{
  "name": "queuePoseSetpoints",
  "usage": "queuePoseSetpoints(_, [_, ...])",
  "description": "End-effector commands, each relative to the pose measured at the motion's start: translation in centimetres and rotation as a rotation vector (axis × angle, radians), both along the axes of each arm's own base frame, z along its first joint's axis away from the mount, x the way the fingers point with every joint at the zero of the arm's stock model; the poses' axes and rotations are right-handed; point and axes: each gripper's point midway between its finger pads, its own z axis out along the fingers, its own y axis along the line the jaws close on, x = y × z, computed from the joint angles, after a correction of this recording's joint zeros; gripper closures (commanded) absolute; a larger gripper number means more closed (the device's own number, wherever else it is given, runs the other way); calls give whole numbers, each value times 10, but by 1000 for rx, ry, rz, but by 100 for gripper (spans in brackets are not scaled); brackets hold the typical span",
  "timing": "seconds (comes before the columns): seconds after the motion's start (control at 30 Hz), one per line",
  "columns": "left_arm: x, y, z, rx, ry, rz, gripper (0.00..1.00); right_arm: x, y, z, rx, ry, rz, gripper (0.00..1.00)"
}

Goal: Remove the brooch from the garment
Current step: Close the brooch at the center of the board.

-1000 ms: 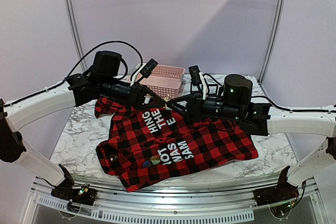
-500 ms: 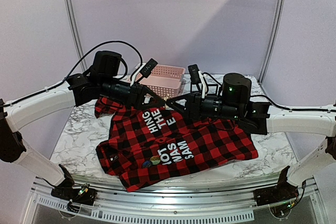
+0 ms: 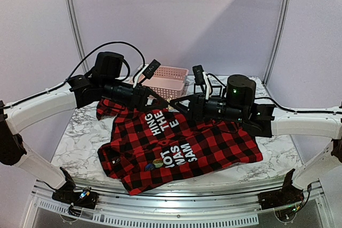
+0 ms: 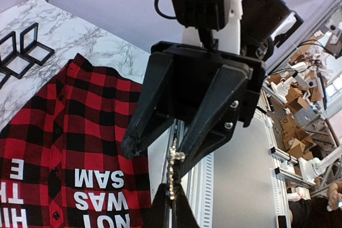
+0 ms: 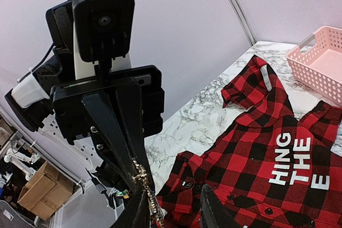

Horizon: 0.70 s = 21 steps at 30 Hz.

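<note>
On the spread plaid flannel shirt (image 3: pixel 214 142), two round badges (image 3: pixel 155 164) are seen toward 6 o'clock. Farther off, aloft and clear of the cloth, the gold beaded brooch (image 4: pixel 172 177) is clenched by the left gripper (image 4: pixel 171 193). Its long axis is pointed to 12 o'clock, between the parted fingers of the right gripper (image 4: pixel 156 158).

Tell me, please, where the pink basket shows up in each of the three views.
Top external: pink basket, centre, just beyond the garment.
Left wrist: not in it.
Right wrist: the basket at the right edge, upper half.
Shared landmark: the garment's white lettering, in all three views.
</note>
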Motion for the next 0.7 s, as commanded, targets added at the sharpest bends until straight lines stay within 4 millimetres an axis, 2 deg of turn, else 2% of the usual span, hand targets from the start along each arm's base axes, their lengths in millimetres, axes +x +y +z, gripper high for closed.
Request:
queuePoseSetpoints(0.0, [-6, -1, 6, -9, -2, -31, 100, 15, -10, -6, -13, 6, -77, 69])
queuePoseSetpoints(0.67, [4, -2, -5, 26, 14, 7, 100, 2, -3, -3, -1, -27, 8, 66])
